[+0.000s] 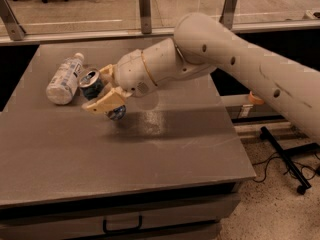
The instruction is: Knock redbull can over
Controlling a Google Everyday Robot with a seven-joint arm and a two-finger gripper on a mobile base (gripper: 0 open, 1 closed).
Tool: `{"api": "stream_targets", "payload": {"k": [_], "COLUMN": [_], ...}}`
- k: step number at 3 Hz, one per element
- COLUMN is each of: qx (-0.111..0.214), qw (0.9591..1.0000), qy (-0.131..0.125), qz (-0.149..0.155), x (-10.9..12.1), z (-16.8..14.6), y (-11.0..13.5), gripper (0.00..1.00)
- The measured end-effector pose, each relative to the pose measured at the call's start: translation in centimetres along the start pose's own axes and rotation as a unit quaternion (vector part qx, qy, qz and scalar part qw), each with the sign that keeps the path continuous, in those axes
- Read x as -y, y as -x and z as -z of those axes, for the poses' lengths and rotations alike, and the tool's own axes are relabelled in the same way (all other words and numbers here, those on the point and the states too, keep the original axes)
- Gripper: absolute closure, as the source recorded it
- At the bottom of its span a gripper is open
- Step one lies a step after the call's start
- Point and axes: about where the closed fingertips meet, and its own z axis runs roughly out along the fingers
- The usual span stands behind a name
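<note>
The redbull can (pixel 92 80), blue and silver with its silver top showing, is tilted over to the left just above the grey table (pixel 125 149). Its lower end (pixel 118 113) shows under the gripper. My gripper (pixel 96 90) is nearly closed and straddles the can, with one tan finger (pixel 104 102) in front of it and the other (pixel 106 70) behind it. Both fingers lie close against the can.
A clear plastic bottle (pixel 64 78) with a white label lies on its side just left of the can. My thick arm (pixel 235 64) reaches in from the right over the table's back half. The red soda can is hidden behind the arm. The table's right edge drops to cables on the floor.
</note>
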Motion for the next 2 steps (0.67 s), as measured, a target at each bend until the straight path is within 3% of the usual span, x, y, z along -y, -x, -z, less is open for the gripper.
{"api": "stream_targets", "payload": {"k": [1, 2], "qx": [-0.127, -0.253], "qw": [0.9912, 0.9628], "qy": [0.037, 0.091], "qz": [0.007, -0.022], "x": [-0.5, -1.9], "z": [1.2, 1.5], "y": [0.4, -2.7], "gripper": [1.0, 1.0]}}
